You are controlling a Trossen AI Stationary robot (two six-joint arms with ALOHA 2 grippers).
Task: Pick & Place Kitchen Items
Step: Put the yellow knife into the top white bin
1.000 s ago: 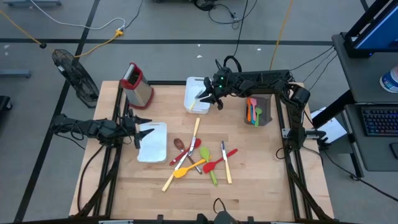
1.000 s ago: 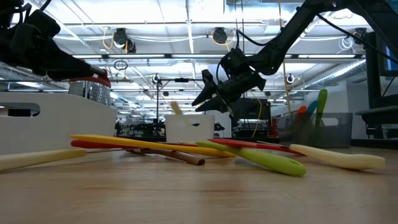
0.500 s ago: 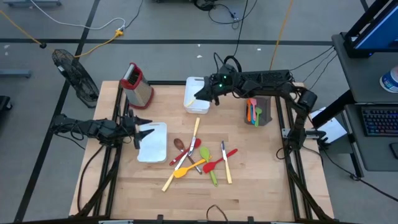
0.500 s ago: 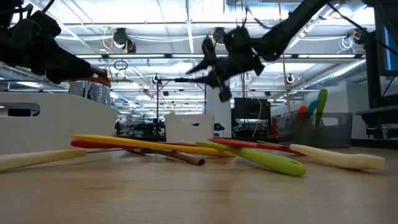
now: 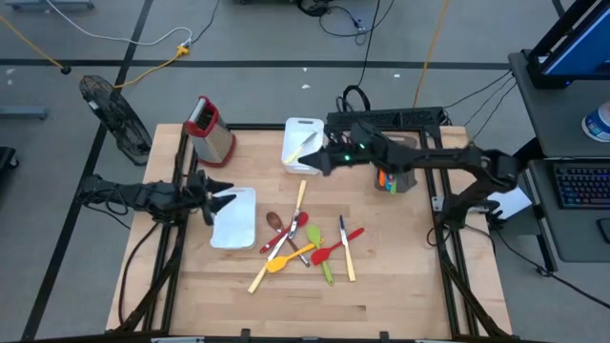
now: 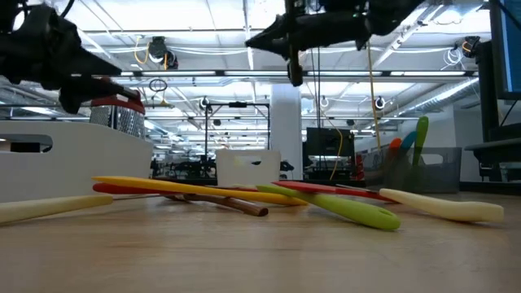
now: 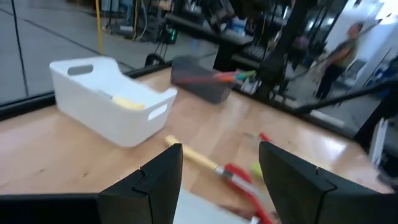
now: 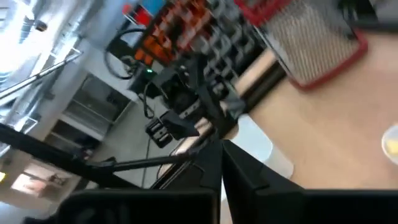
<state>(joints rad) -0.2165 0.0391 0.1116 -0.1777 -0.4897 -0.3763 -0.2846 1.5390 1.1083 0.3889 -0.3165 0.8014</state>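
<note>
Right gripper (image 5: 310, 164) hangs pressed together, looks empty, beside the white bin (image 5: 301, 145); left gripper (image 5: 217, 202) waits spread over the white tray (image 5: 235, 221)

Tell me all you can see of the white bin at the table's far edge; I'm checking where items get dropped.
The white bin is a rectangular tub that looks like plastic, with a cut-out handle slot in each end wall. It stands upright on the wooden table, near its far edge. A pale utensil lies inside. The right gripper, shut, hangs beside it without touching.
</note>
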